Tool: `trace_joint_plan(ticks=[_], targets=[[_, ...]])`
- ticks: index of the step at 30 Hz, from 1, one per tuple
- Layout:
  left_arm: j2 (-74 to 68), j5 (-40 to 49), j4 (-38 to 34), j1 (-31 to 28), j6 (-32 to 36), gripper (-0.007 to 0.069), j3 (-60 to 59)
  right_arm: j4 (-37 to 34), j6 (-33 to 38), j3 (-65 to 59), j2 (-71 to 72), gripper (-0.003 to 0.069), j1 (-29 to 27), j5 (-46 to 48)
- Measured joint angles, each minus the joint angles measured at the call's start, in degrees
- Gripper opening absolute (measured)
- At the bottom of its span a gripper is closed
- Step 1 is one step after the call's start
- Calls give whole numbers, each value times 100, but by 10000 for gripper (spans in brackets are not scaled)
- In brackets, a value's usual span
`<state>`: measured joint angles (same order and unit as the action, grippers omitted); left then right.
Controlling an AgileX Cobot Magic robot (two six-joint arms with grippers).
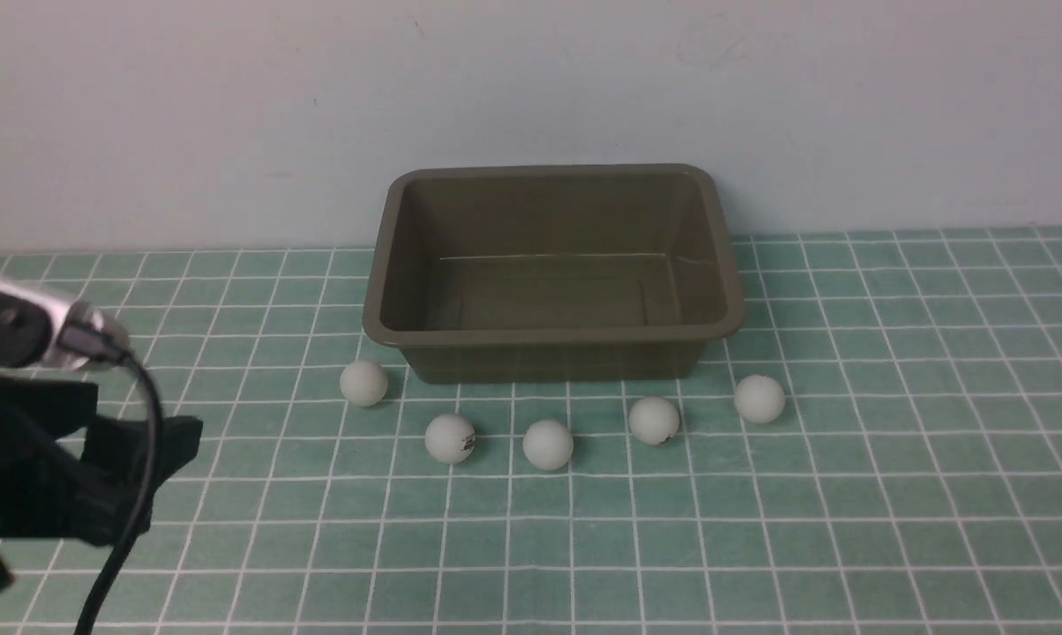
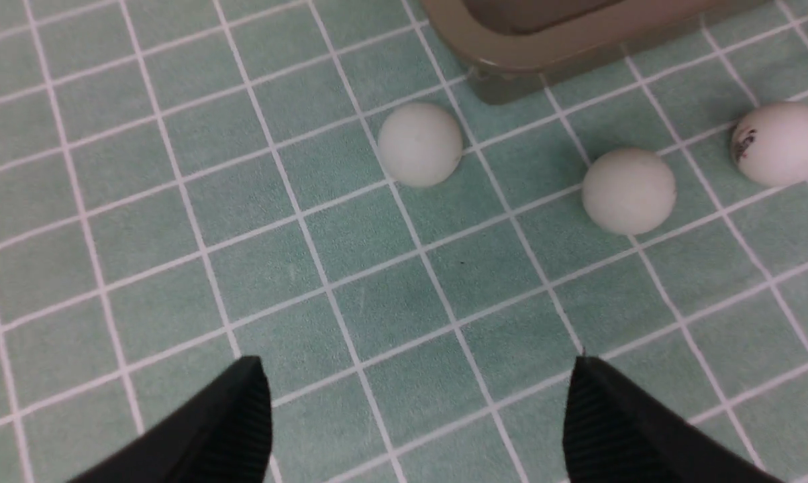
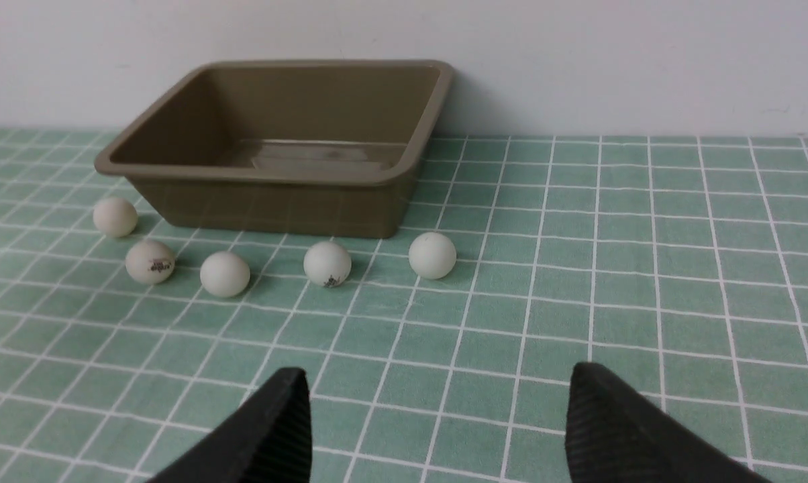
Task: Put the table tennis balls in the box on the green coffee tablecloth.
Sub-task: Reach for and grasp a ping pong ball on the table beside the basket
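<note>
The olive-brown box (image 1: pixel 549 335) stands open at the back of the green coffee tablecloth (image 1: pixel 848 494), with nothing inside it. Several white table tennis balls lie in a loose row on the cloth just before its front wall, from the leftmost (image 1: pixel 363 383) to the rightmost (image 1: pixel 759 399). My left gripper (image 2: pixel 417 365) hovers open over bare cloth, short of the leftmost ball (image 2: pixel 419 143) and the box corner (image 2: pixel 511 54). In the front view it is the black mass at the left edge (image 1: pixel 99 476). My right gripper (image 3: pixel 437 372) is open and empty, well back from the rightmost ball (image 3: pixel 432 255).
A pale wall (image 1: pixel 531 88) rises right behind the box. A black cable (image 1: pixel 138 494) loops down from the left wrist at the front left. Checked cloth stretches to the right of the balls and toward the front edge.
</note>
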<state>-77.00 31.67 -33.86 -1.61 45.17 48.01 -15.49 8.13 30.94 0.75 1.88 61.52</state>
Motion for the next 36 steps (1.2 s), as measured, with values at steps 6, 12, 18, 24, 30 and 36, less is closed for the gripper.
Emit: trace_joint_plan(ticks=[6,12,18,24,30,36], targets=[[-933,236,-67,0,177,524,615,0,311,0,0,462,0,0],[-1555,560,-92,0,849,524,1279,-38,384,0,0,462,0,0],[-2034,584,-481,0,1901,524,1627,-40,384,0,0,462,0,0],[-2659,570,-1438,0,3060,524,1828,-45,334,0,0,462,0,0],[-3167,547,-2152,0,4059,524,1838,-45,317,0,0,462,0,0],[-3619,233,-2779,0,4866,524,1838,-45,317,0,0,462,0,0]])
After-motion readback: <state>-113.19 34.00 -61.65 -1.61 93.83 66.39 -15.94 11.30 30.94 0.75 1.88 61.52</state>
